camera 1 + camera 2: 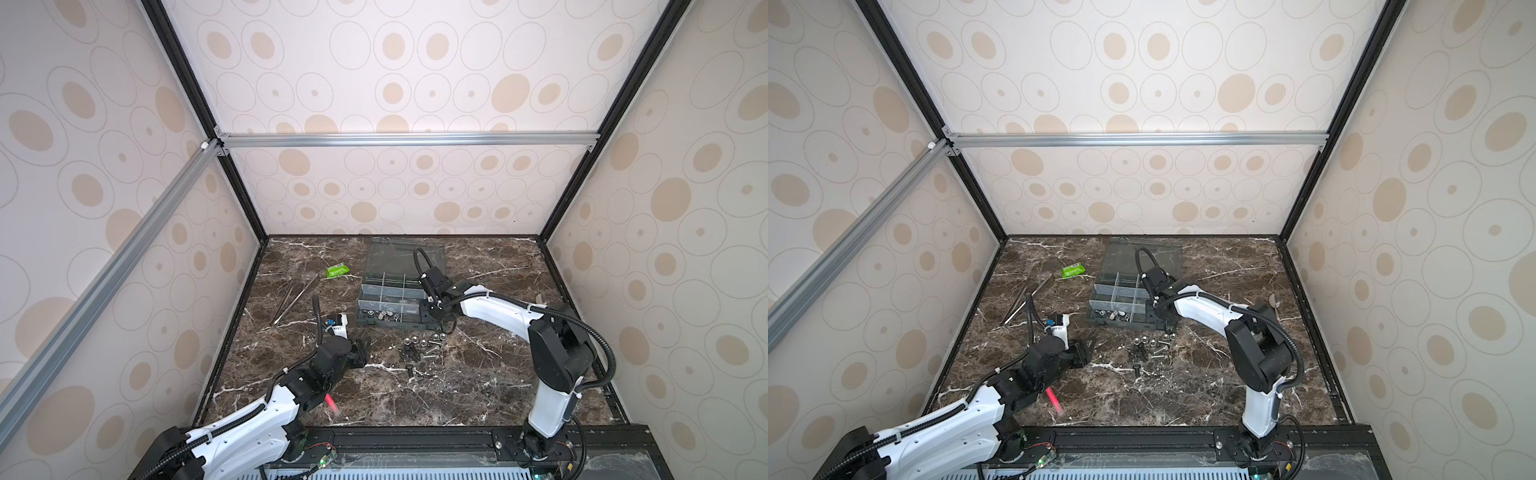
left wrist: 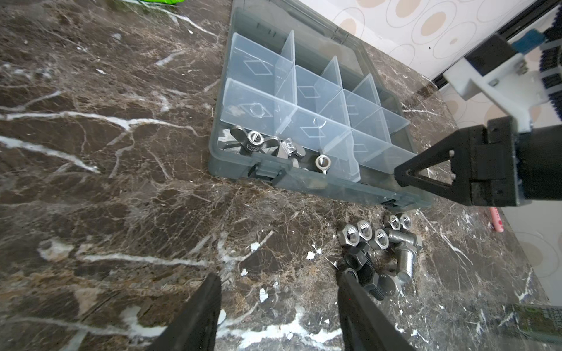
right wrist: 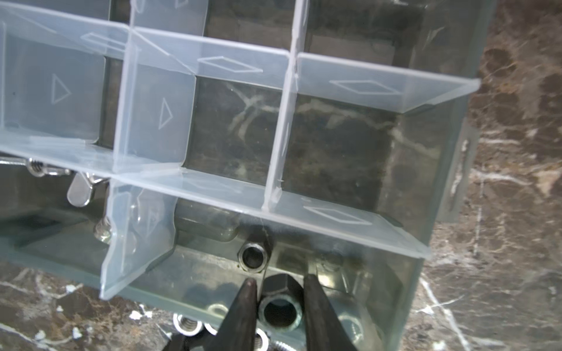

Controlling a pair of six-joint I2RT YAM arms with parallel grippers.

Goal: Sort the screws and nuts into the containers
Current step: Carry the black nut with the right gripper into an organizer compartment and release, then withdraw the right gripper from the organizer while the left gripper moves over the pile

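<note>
**Containers.** Dark grey plastic organiser box (image 1: 388, 323) with translucent dividers, clear hinged lid (image 1: 386, 253) laid open behind it. It stands toward the far middle of my brown marble table (image 1: 490, 374).

**Nuts, already boxed.** Silver wing nuts (image 2: 258, 142) lie in the front left compartment. One black hex nut (image 3: 252, 258) lies flat on the floor of the front right compartment.

**Nut in hand.** A second black hex nut (image 3: 281, 311) sits between the jaws of my right end effector (image 3: 279, 279), over that same front right compartment. The jaws are narrow and close against both sides of it. I cannot tell whether they grip it.

**Loose stock.** Silver hex nuts (image 2: 363, 232), silver short screws (image 2: 404, 261) and black short screws (image 2: 368, 276) lie in one pile on the table, just in front of the box. A lone black screw (image 1: 410, 370) lies apart, nearer my side.

**Left end effector** (image 2: 278, 273). Jaws wide, nothing between them, low over bare table just left of the pile.

**Sundries.**
- Long thin metal tweezers (image 1: 295, 299) and a green packet (image 1: 337, 271) lie left of the box.
- A pink pen (image 1: 331, 402) lies beside the left arm.
</note>
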